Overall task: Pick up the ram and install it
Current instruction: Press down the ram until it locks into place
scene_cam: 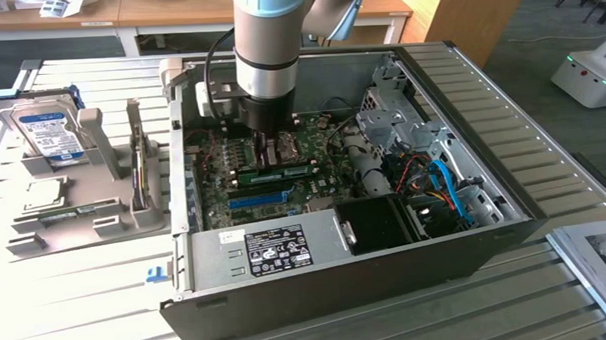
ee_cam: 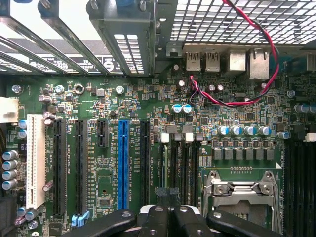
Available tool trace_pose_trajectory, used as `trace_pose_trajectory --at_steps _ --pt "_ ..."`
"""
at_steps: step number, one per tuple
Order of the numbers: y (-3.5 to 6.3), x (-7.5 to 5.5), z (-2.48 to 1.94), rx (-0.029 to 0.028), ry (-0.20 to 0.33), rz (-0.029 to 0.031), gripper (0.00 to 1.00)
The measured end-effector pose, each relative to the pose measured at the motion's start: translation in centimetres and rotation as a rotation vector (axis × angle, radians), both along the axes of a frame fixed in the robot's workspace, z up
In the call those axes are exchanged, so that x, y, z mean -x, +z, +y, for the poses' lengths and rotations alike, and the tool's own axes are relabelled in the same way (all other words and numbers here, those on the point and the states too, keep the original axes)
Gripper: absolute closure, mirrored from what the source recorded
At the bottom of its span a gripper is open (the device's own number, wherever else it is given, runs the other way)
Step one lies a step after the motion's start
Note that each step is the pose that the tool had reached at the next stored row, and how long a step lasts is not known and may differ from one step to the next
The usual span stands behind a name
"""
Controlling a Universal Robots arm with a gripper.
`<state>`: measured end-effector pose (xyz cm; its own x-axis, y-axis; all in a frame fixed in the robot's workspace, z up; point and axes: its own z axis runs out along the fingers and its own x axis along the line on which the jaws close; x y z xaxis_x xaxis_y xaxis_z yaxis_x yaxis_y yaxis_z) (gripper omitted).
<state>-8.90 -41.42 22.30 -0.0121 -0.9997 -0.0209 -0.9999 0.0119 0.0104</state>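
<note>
Ram (scene_cam: pixel 275 172) lies on the motherboard (ee_cam: pixel 98 148) below the closed hand (ee_cam: pixel 169 205), its seating hidden.

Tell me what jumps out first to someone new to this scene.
The open computer case with the arm plunged into it, its gripper shut low over the green motherboard. A ram stick lies just below the gripper. On the exterior view's left, a hard drive stands in a grey holder.
</note>
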Motion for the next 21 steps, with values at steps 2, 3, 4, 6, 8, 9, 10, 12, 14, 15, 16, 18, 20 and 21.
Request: trace_pose_trajectory --at_steps 2,3,4,6,8,9,10,12,14,15,16,18,20,21 --pt "0.0 0.0 0.0 0.0 0.0 0.0 0.9" --pt "0.0 0.0 0.0 0.0 0.0 0.0 0.9" --pt "0.0 0.0 0.0 0.0 0.0 0.0 0.9" --pt "0.0 0.0 0.0 0.0001 0.0 0.0 0.9" --pt "-0.01 0.0 0.0 0.0001 0.0 0.0001 0.9" --pt "-0.01 0.0 0.0 0.0001 0.0 0.0001 0.9" --pt "-0.02 0.0 0.0 -0.0001 0.0 0.0 0.9" --pt "-0.03 0.0 0.0 -0.0001 0.0 0.0 0.9" --pt "-0.03 0.0 0.0 0.0001 0.0 0.0 0.9" --pt "-0.03 0.0 0.0 0.0 0.0 0.0 0.9" --pt "-0.03 0.0 0.0 0.0 0.0 0.0 0.9" --pt "-0.03 0.0 0.0 0.0 0.0 0.0 0.9" --pt "-0.03 0.0 0.0 0.0 0.0 0.0 0.9" --pt "-0.03 0.0 0.0 0.0 0.0 0.0 0.9"
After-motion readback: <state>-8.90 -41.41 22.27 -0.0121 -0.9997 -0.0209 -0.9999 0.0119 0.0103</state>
